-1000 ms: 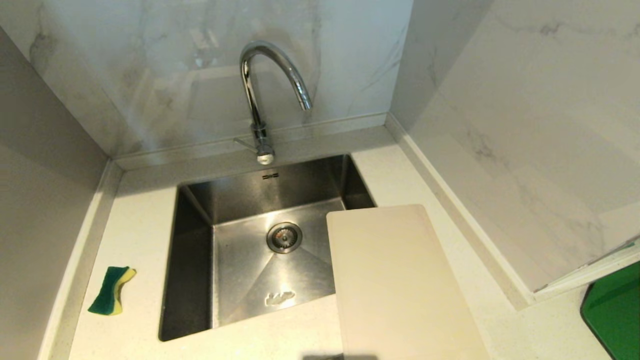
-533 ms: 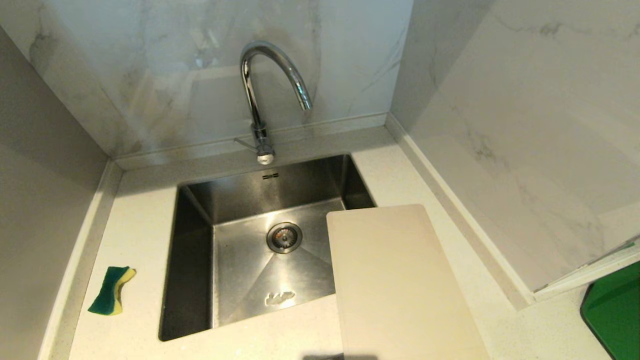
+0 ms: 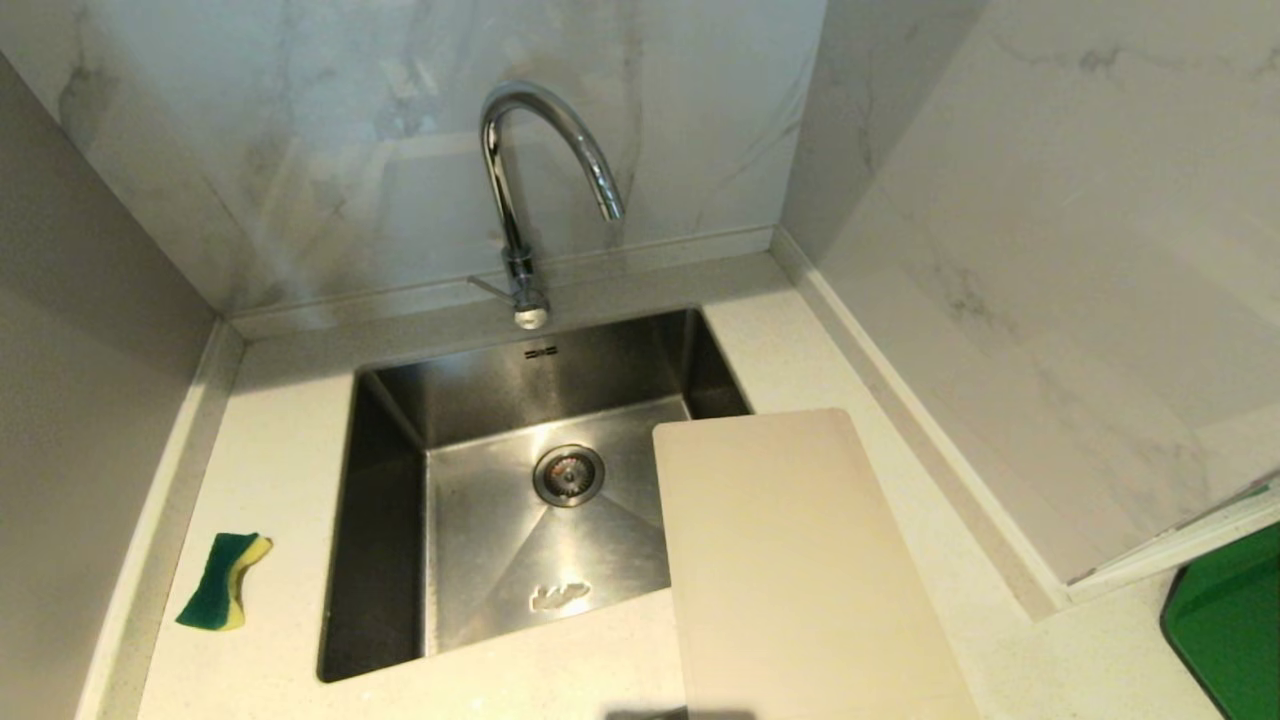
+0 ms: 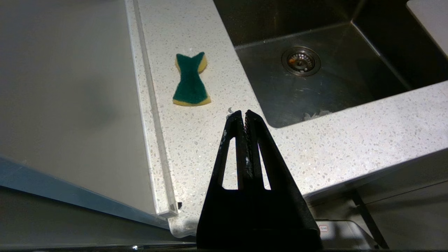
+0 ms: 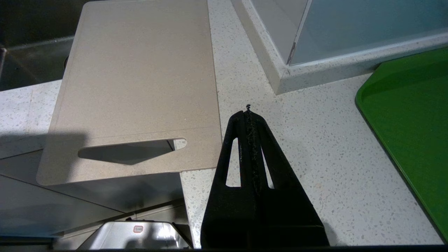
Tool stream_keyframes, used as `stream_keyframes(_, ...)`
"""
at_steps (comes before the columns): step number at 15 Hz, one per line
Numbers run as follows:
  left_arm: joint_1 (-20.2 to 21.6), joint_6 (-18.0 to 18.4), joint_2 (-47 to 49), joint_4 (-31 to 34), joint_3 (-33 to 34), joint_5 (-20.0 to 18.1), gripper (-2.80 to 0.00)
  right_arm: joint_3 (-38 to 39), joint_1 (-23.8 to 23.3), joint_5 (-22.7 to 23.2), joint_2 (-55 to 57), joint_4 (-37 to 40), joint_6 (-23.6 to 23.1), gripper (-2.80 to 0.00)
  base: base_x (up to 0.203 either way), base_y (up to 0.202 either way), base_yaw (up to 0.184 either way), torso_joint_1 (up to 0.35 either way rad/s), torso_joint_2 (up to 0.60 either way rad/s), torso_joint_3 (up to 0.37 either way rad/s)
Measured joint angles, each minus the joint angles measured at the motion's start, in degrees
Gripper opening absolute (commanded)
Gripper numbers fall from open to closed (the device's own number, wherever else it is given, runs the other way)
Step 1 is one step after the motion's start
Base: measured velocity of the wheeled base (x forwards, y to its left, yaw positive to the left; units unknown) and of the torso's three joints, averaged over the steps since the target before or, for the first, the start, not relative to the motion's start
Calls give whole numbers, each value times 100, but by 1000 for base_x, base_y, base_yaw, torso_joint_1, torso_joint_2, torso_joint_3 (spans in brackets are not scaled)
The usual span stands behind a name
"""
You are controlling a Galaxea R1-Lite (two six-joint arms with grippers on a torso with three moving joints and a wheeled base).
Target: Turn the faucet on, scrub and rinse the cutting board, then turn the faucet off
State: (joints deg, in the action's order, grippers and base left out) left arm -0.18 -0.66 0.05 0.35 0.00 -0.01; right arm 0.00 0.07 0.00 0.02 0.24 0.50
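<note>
Here the steel sink (image 3: 390, 560) holds only its drain strainer (image 3: 568, 474). The cutting board (image 3: 790, 570) lies flat on the worktop (image 3: 280, 470), its far left part overhanging the sink's right side. The faucet (image 3: 520, 200) stands behind the sink. A green-and-yellow sponge (image 3: 222, 581) lies left of it. The left tool (image 4: 244, 113) and right tool (image 5: 247, 112) hang above the worktop's front edge, both closed and empty.

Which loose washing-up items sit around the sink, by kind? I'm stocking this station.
Cutting board: 1
Green-and-yellow sponge: 1
Green tray: 1
Total: 3
</note>
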Motion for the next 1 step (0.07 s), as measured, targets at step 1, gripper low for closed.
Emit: stream_keyframes(1, 0, -2, 0, 0, 0, 1, -280, 0, 0, 0, 0, 0, 1, -280, 0, 0, 0, 0, 0, 0)
